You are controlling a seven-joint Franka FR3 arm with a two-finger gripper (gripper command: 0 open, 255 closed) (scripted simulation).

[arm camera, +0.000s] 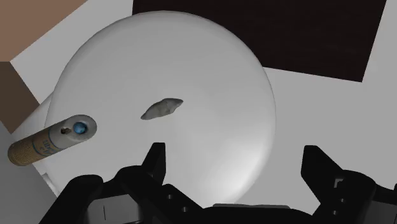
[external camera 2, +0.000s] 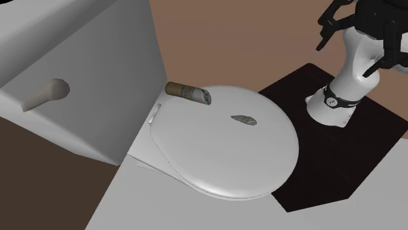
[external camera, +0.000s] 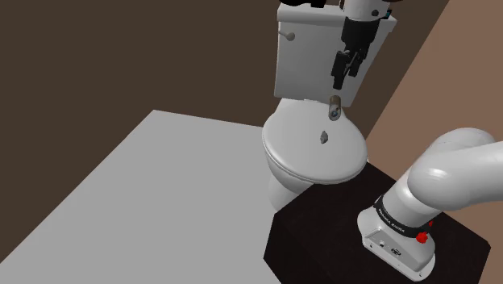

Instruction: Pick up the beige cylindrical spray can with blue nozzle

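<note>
Toilet lid [external camera: 314,152], closed, white, serves as landmark. Tank [external camera: 302,56] stands just behind the lid; my dark stand [external camera: 316,227] sits beside the lid's front, carrying my white arm [external camera: 451,177]. My gripper [arm camera: 235,153] hangs above the lid, fingers spread wide and holding nothing. Spray can [arm camera: 51,140], beige with a blue nozzle, lies on its side at the lid's rear edge near the tank, nozzle end towards the lid's middle; it lies outside my finger span, beyond one finger, untouched. Small grey lump [arm camera: 162,109] rests near the lid's middle.
</note>
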